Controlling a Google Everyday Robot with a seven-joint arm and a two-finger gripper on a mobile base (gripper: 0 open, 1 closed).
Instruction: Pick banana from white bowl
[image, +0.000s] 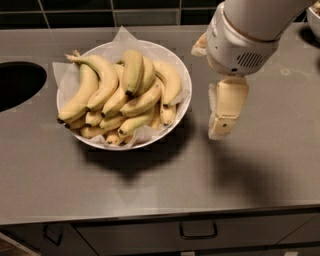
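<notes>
The white bowl (186, 84) stands on the grey counter, lined with crinkled white paper and piled with several yellow bananas. The banana (133, 70), short, plump and nearly straight with a dark tip, lies on top of the pile near the middle. A longer curved banana (102, 80) lies to its left. My gripper (210, 90) hangs over the counter just right of the bowl, apart from it. It is open and empty, with one cream finger (226, 107) pointing toward the front edge.
A dark round opening (15, 85) is set in the counter at the left. Another white vessel's rim (315, 17) shows at the top right corner. A dark tiled wall runs behind the counter. Drawers with handles (198, 233) lie below its front edge.
</notes>
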